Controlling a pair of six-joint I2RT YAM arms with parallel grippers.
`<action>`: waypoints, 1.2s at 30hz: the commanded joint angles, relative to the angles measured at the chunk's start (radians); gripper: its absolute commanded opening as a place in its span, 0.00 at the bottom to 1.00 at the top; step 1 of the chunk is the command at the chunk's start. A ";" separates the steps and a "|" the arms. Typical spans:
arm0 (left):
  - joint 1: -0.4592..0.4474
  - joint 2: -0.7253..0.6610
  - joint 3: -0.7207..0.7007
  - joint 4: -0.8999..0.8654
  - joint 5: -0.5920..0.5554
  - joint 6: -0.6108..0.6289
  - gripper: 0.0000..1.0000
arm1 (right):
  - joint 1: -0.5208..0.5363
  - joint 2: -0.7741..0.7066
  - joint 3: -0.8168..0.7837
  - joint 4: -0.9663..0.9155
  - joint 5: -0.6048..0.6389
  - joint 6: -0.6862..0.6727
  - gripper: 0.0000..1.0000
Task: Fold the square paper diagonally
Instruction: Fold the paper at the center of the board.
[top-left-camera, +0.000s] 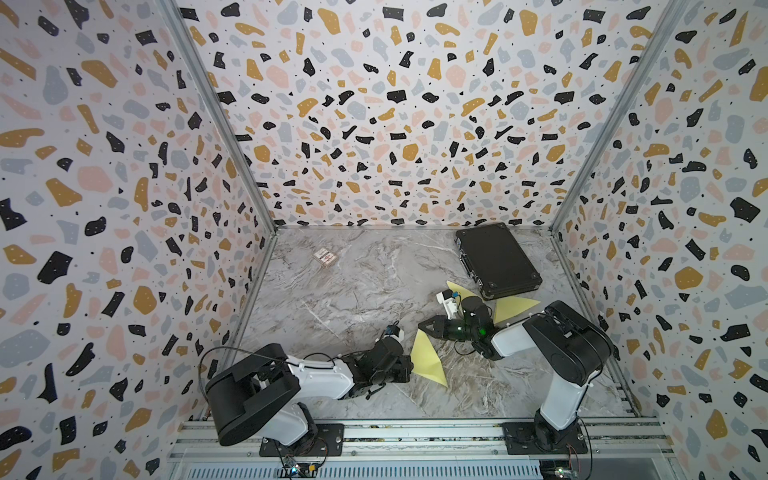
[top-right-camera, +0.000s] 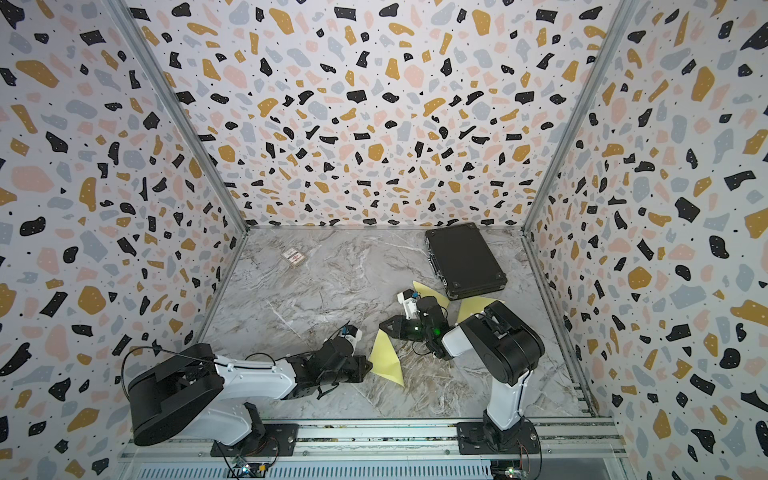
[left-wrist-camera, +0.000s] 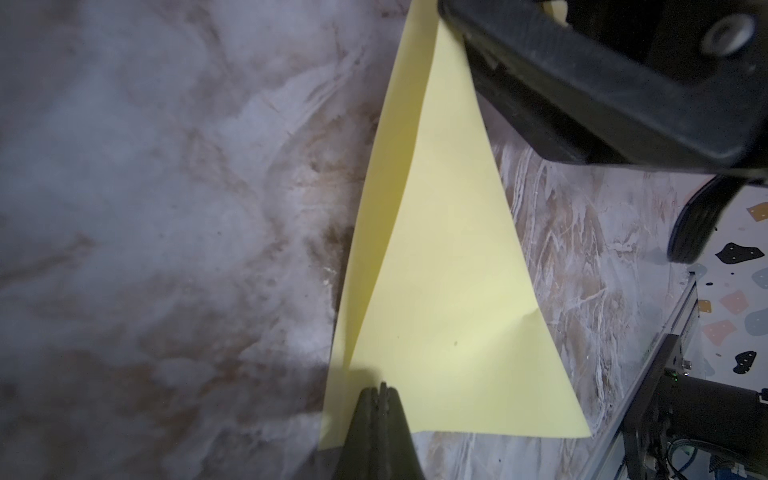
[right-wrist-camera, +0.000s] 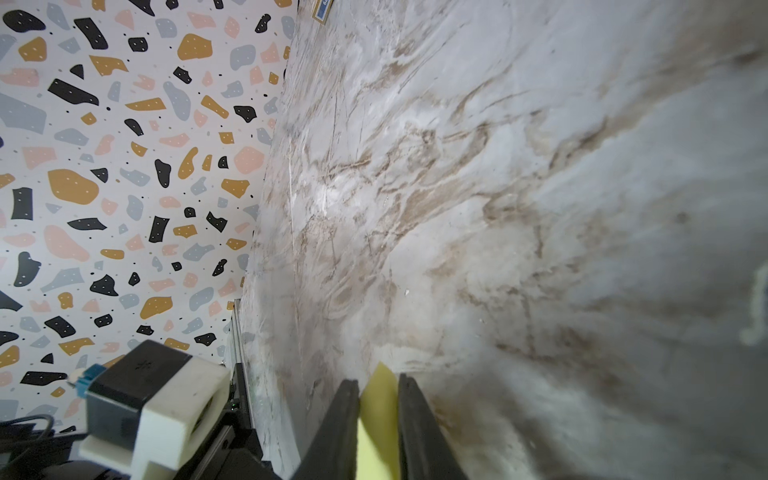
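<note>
The left end effector (left-wrist-camera: 383, 392) has its jaws pressed together, pinching one corner of a yellow paper (left-wrist-camera: 449, 270). In the left wrist view the paper shows two layers. They meet at the pinch and overlap in a long triangle, with a narrow strip of the lower layer showing along one side.

The right end effector (right-wrist-camera: 378, 386) has its jaws spread a little. Another tip of the same paper lies in the gap between them. Whether either jaw touches the paper cannot be told.

In both top views the two end effectors reach toward each other, low over the counter (top-left-camera: 353, 299), with the paper between them. The paper is in the front half of the counter, about midway along the front edge. It is folded into a pointed shape with a crease across it.

Farther back, a black case (top-left-camera: 498, 259) lies closed in the back right corner of the counter. Two more yellow sheets (top-left-camera: 515, 305) show just beside the front of the case, partly hidden by the right arm (top-left-camera: 565, 345). A small box (top-left-camera: 325, 257) lies toward the back left corner, well apart from everything else. The counter has a grey marble pattern, and speckled walls (top-left-camera: 124, 187) enclose it on three sides.
</note>
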 joint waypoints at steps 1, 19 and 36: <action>-0.004 0.050 -0.051 -0.294 -0.023 0.016 0.00 | -0.003 0.009 0.023 0.013 -0.021 -0.011 0.26; -0.003 0.061 -0.053 -0.290 -0.027 0.015 0.00 | -0.002 -0.013 -0.003 -0.124 0.015 -0.087 0.39; -0.004 0.084 -0.050 -0.289 -0.030 0.012 0.00 | -0.001 0.098 0.021 0.090 -0.098 0.028 0.12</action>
